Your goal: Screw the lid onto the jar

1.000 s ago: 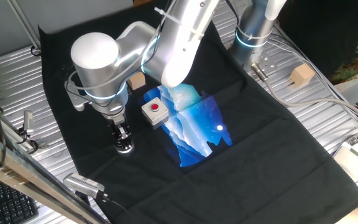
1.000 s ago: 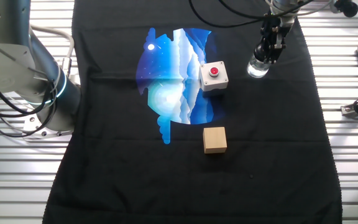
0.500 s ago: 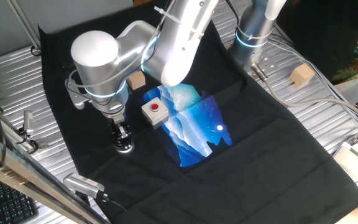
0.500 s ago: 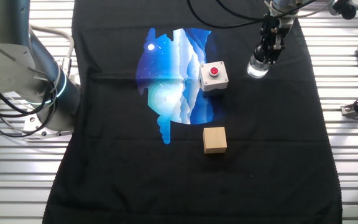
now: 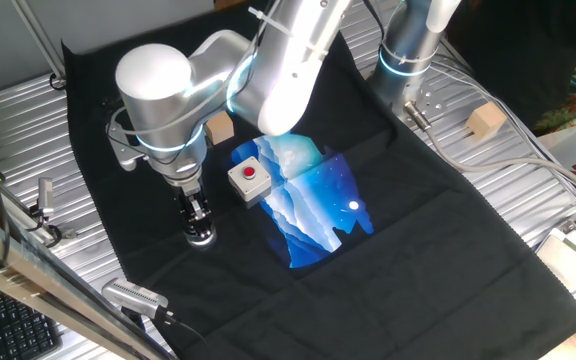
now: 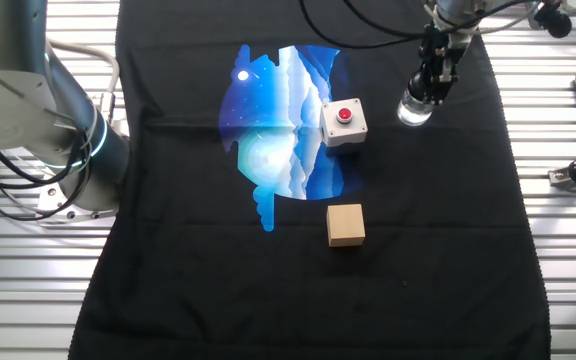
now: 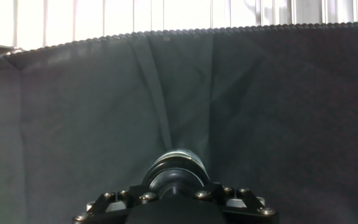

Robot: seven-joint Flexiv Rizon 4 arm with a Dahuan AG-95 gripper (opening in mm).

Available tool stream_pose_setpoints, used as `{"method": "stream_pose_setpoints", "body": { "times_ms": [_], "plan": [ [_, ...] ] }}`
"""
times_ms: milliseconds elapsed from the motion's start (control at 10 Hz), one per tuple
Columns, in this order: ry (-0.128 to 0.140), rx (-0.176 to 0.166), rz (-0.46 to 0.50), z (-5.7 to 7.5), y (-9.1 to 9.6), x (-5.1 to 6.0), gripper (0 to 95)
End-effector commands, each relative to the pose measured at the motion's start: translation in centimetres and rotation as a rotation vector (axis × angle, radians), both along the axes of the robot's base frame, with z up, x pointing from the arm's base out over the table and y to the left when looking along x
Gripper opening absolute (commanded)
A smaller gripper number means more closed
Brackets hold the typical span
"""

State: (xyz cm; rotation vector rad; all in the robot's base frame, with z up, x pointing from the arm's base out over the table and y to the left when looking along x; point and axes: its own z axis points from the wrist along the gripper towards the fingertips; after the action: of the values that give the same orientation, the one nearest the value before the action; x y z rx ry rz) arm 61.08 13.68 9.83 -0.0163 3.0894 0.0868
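The small clear jar point(image 5: 200, 239) stands upright on the black cloth, left of the red-button box. It also shows in the other fixed view as the jar point(image 6: 414, 110). My gripper point(image 5: 196, 222) comes straight down onto its top, also seen as the gripper point(image 6: 432, 82). Its fingers are drawn close together around the dark round lid point(image 7: 175, 176), which sits on the jar's mouth. In the hand view only the curved rim of the jar point(image 7: 176, 157) shows beyond the lid. The fingertips themselves are hidden under the hand.
A white box with a red button point(image 5: 249, 179) stands just right of the jar. A tan wooden cube point(image 6: 345, 224) lies on the cloth, another cube point(image 5: 485, 121) on the metal table. The cloth's edge point(image 7: 166, 34) runs close behind the jar.
The arm's wrist has turned a little above the jar. The jar and the gripper's place over it have not shifted.
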Motion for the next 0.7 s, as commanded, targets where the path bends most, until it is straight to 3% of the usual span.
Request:
{"method": "stream_pose_setpoints", "body": {
  "times_ms": [100,300,500,600,700],
  "plan": [
    [-0.003,0.000,-0.002,-0.19,0.03,0.11,0.0],
    [0.011,-0.012,0.003,-0.20,0.02,0.10,0.0],
    [-0.003,0.000,0.004,-0.20,0.02,0.10,0.0],
    [0.009,-0.024,0.011,-0.20,0.02,0.10,0.0],
    [0.015,-0.028,0.016,-0.20,0.02,0.10,0.0]
  ]
}}
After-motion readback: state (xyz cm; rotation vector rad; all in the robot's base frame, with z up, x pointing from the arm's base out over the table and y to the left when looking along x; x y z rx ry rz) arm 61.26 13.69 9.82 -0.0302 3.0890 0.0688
